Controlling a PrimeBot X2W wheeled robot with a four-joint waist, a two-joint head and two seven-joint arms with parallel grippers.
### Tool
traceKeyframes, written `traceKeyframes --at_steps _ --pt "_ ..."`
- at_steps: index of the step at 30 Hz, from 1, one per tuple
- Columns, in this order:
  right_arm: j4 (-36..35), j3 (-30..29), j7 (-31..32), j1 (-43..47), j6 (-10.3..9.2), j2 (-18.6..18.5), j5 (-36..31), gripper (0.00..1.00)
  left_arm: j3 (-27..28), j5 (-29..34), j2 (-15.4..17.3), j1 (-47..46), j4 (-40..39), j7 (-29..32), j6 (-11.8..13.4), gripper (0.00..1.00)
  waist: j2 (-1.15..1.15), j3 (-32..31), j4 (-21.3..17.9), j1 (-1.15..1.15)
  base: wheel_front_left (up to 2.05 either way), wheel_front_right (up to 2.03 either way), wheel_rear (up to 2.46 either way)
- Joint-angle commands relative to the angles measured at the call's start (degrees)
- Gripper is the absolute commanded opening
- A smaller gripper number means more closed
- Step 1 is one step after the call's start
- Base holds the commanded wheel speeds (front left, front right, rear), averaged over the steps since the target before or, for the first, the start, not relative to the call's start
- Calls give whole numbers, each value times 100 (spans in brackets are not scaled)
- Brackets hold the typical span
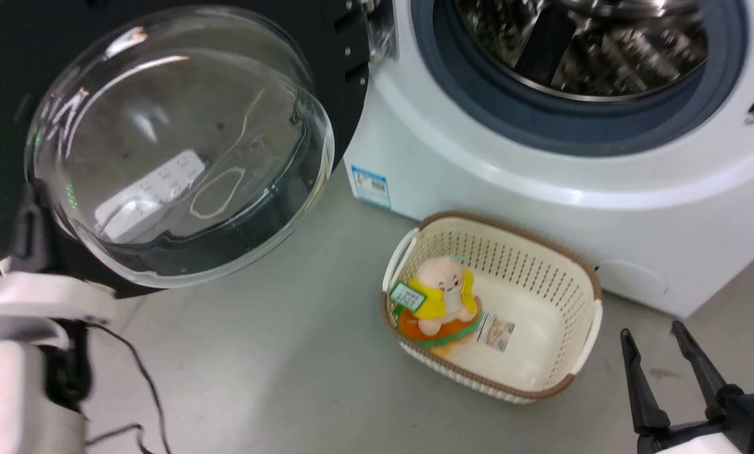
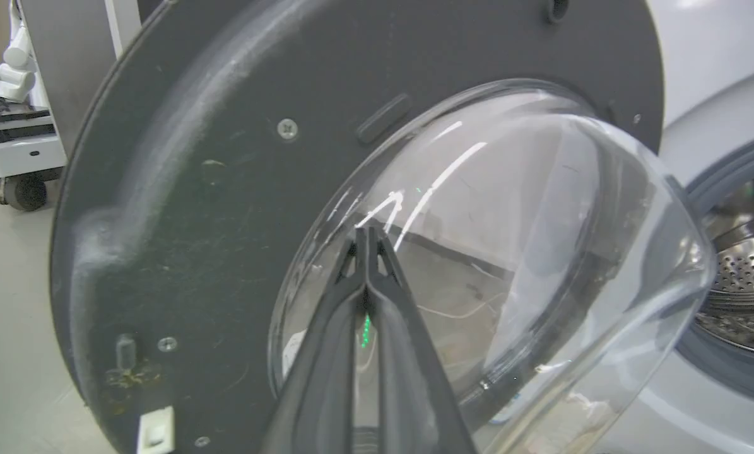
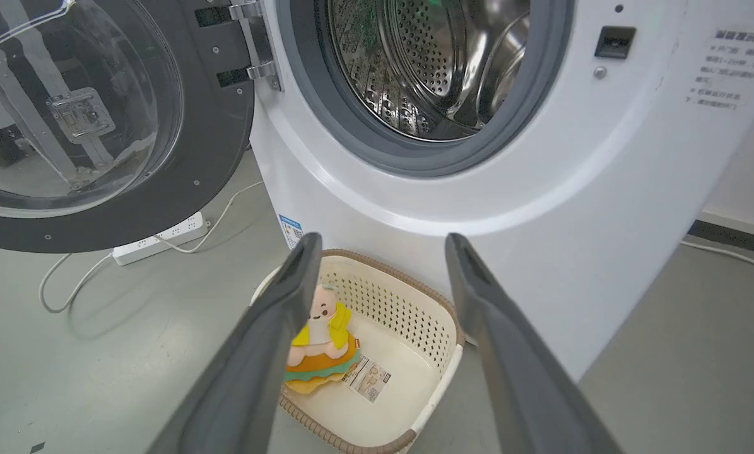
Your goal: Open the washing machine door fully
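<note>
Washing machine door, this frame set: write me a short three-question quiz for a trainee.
1. True or false: the washing machine door is shut.
2. The right gripper is: A) open, B) shut on the door, C) shut on a cable.
3. Fill in: the cream basket on the floor holds a ____.

Key: 1 false, it stands swung open. 2 A. 3 plush toy.

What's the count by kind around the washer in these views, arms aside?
washing machine: 1
basket: 1
plush toy: 1
power strip: 1
Total: 4
</note>
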Motion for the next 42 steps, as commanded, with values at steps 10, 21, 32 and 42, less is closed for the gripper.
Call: traceKeyframes --at_steps 10,21,32,42 --pt "21 -62 -289 -131 5 169 1 100 -659 521 -856 1261 -1598 -23 36 0 0 -942 -779 1 0 0 0" --pt "-416 -41 -318 -28 5 195 84 100 -1355 831 -1247 2318 -1940 -19 95 0 0 -1228 -1833 1 0 0 0" --pt "-293 103 -320 238 5 197 231 100 -1601 1155 -1327 2864 -1751 -28 151 40 0 -1204 -2447 1 0 0 0" --pt "-100 82 -320 209 5 197 319 100 -1626 1561 -1484 2992 -1882 -30 396 100 0 -1119 -2501 1 0 0 0"
